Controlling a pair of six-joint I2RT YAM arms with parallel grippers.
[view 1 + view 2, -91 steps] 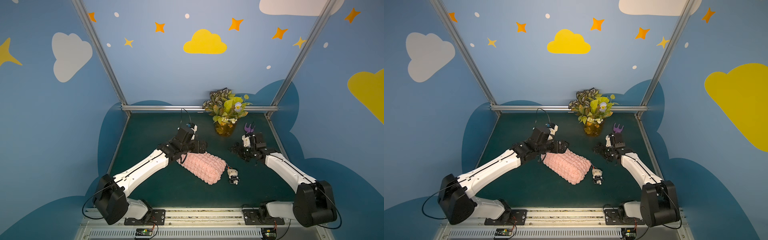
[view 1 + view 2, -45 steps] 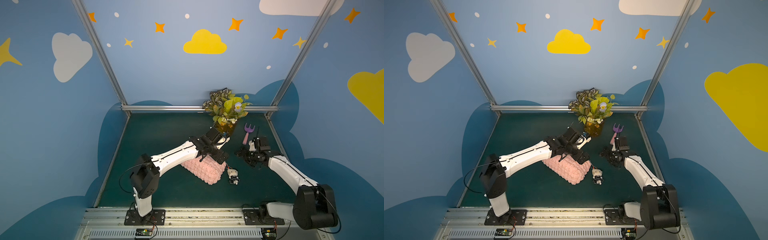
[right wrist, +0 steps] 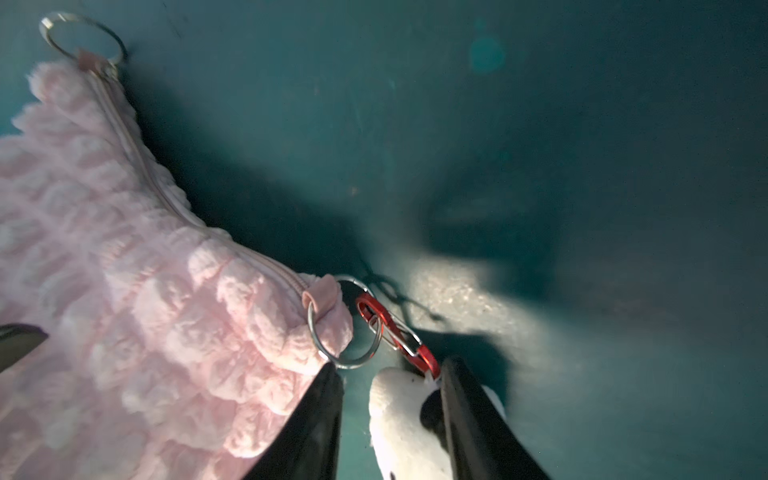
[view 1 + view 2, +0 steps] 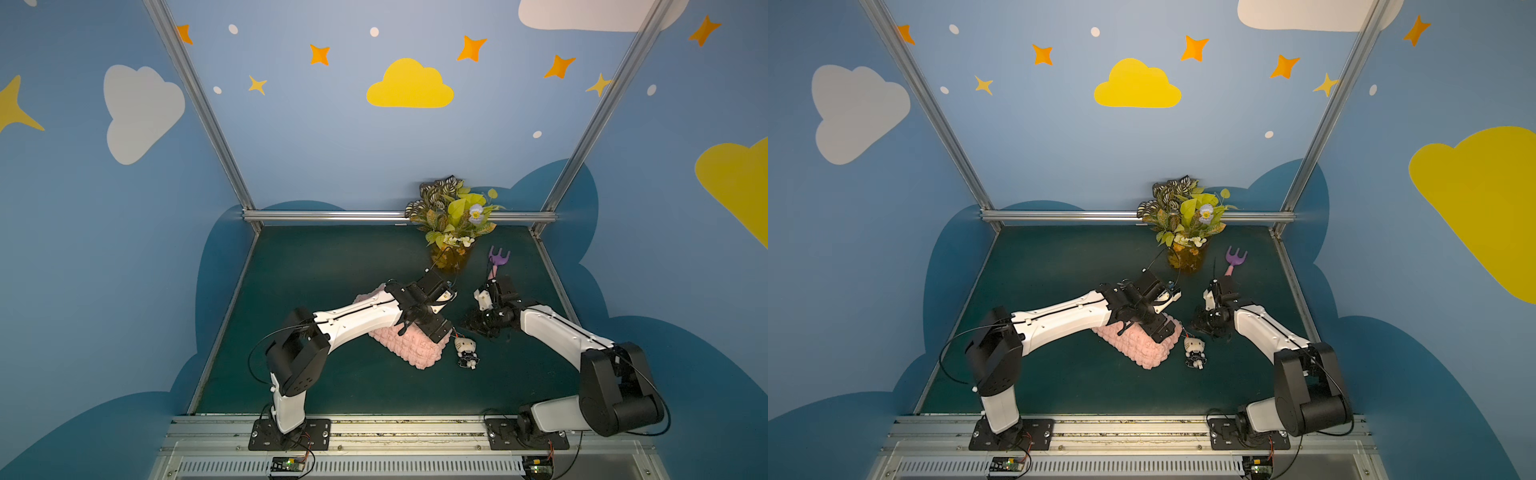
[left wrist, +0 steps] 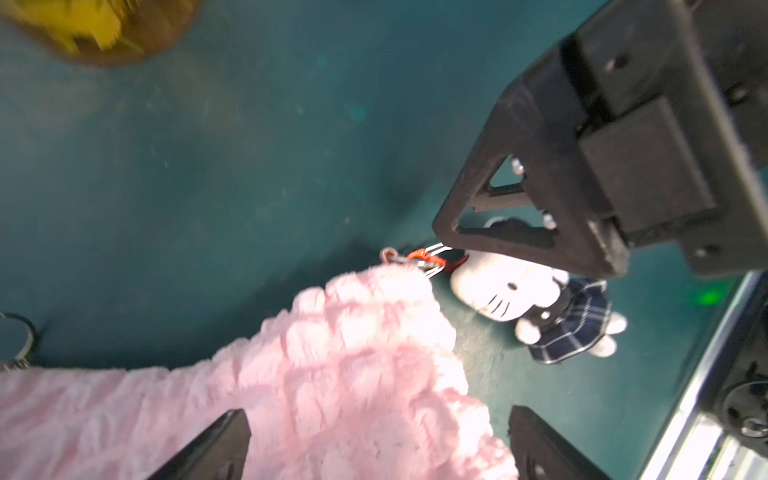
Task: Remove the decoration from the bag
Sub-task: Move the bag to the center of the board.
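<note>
The pink quilted bag (image 4: 409, 347) (image 4: 1142, 347) lies mid-table. The decoration (image 4: 465, 349) (image 4: 1195, 350), a white cat plush in a dark plaid dress, lies at its right end. A red clasp (image 3: 395, 328) joins the plush to the bag's metal ring (image 3: 345, 324). My left gripper (image 5: 374, 440) is wide open, its fingers astride the bag's (image 5: 332, 374) right end. My right gripper (image 3: 388, 365) is low beside the clasp, jaws partly narrowed around the plush's head (image 3: 403, 415). One finger (image 3: 469, 415) touches the head; a gap remains at the other.
A potted leafy plant (image 4: 451, 224) stands at the back of the table. A purple toy rake (image 4: 496, 259) lies to its right, just behind my right arm. The bag's other ring (image 3: 83, 37) rests on the green mat. An aluminium rail runs along the front edge.
My left arm swung right over the bag to its right end, staying open. My right gripper dropped towards the plush's clasp and its jaws narrowed.
</note>
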